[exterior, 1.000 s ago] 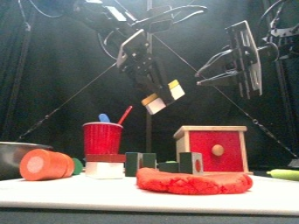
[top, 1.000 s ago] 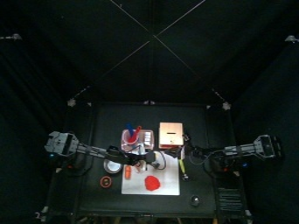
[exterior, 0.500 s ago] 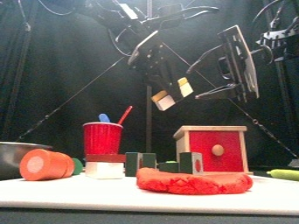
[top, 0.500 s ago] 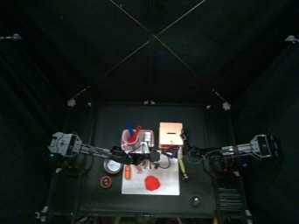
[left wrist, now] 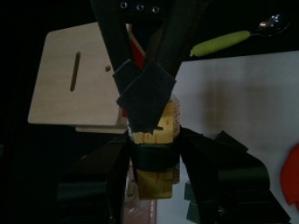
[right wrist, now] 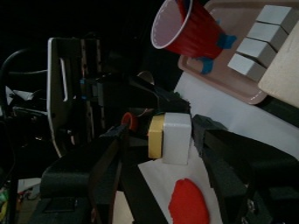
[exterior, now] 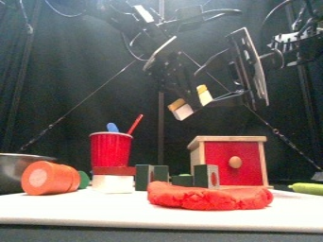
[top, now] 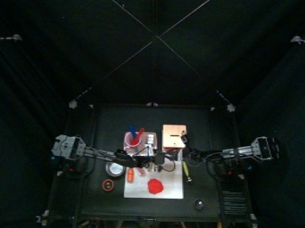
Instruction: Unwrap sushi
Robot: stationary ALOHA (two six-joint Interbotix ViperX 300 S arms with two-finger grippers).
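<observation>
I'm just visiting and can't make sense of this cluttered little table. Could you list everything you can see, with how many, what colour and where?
Sushi piece: one, pale yellow and white with a dark band, held in the air above the table.
Cup: one, red, left of centre, with a blue and a red stick in it.
Wooden box: one, pale wood with a red front, right of centre.
Dough: one flat red lump, front centre.
Dark blocks: several, between cup and box.
Orange cylinder: one, lying far left.
Spoon: one, green handle, beside the white mat.
Left gripper: black, clamped on the sushi piece.
Right gripper: black, jaws open, beside it.
</observation>
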